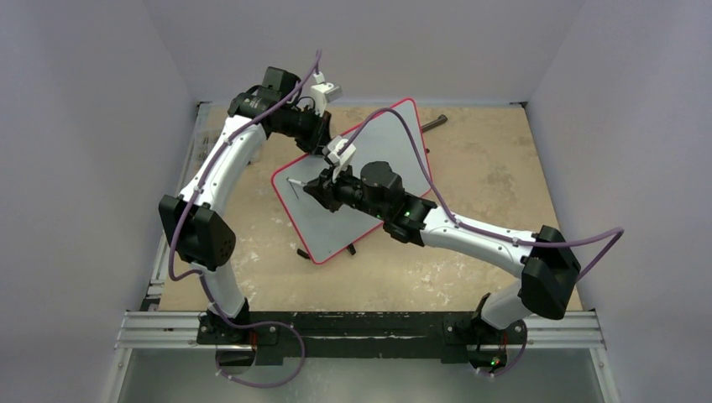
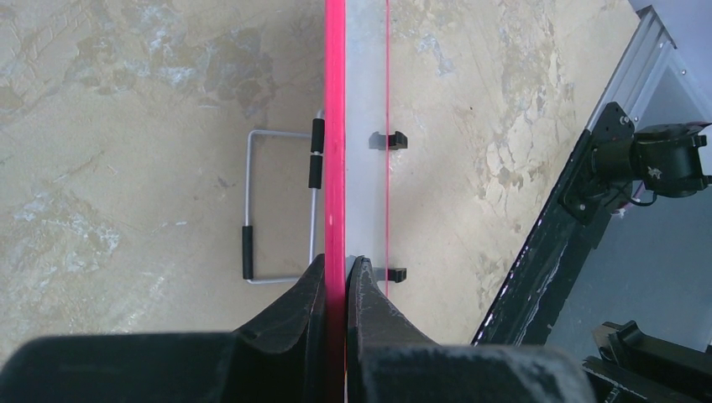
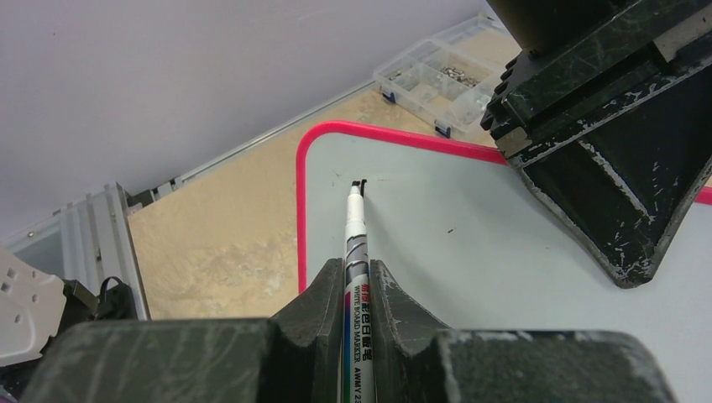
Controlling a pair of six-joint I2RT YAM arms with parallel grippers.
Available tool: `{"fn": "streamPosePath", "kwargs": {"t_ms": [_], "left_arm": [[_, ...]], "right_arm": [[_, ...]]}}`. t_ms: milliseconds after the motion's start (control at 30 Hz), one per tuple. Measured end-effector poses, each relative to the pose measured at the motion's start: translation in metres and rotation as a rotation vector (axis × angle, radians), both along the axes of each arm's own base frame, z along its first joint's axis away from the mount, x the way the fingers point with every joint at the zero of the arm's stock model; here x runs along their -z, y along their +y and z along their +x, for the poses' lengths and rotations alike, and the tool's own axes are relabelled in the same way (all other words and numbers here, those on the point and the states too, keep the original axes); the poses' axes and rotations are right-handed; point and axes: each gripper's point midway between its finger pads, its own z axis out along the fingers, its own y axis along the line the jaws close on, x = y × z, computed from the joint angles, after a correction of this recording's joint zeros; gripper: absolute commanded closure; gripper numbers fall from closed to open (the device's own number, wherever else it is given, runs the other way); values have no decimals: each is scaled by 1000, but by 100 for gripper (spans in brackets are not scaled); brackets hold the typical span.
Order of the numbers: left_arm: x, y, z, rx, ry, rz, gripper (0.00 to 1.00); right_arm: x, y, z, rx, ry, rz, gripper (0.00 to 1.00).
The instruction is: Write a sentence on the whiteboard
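Note:
The whiteboard [image 1: 369, 180], white with a red rim, lies tilted on the table. My left gripper [image 1: 323, 138] is shut on its far left edge; in the left wrist view the jaws [image 2: 345, 269] clamp the red rim [image 2: 334, 126]. My right gripper [image 1: 315, 189] is shut on a white whiteboard marker [image 3: 356, 252]. The marker's black tip [image 3: 353, 189] touches the board [image 3: 470, 243] near its corner, beside a short black mark [image 3: 361, 182]. No words of the sentence show, only thin first strokes [image 1: 295, 186].
The board's wire stand [image 2: 277, 206] sticks out over the table. A dark tool [image 1: 434, 124] lies by the board's far corner. A clear parts box [image 3: 437, 75] sits at the table's left edge. The black base rail [image 1: 361, 323] runs along the near edge.

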Motion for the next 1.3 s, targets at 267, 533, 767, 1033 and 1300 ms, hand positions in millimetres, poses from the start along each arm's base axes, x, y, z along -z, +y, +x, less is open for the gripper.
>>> {"fn": "streamPosePath", "kwargs": {"t_ms": [267, 533, 767, 1033, 1300], "left_arm": [[0, 0, 1, -2, -2, 3, 100], [1, 0, 2, -3, -8, 3, 100], [1, 1, 2, -3, -8, 3, 100], [1, 1, 1, -6, -10, 2, 100], [0, 2, 0, -24, -21, 1, 100]], "right_arm": [[0, -2, 4, 30, 0, -1, 100], [2, -6, 8, 77, 13, -2, 100], [3, -14, 10, 115, 21, -20, 100], [19, -28, 7, 141, 45, -59, 100], [35, -32, 0, 123, 70, -92, 100]]}}
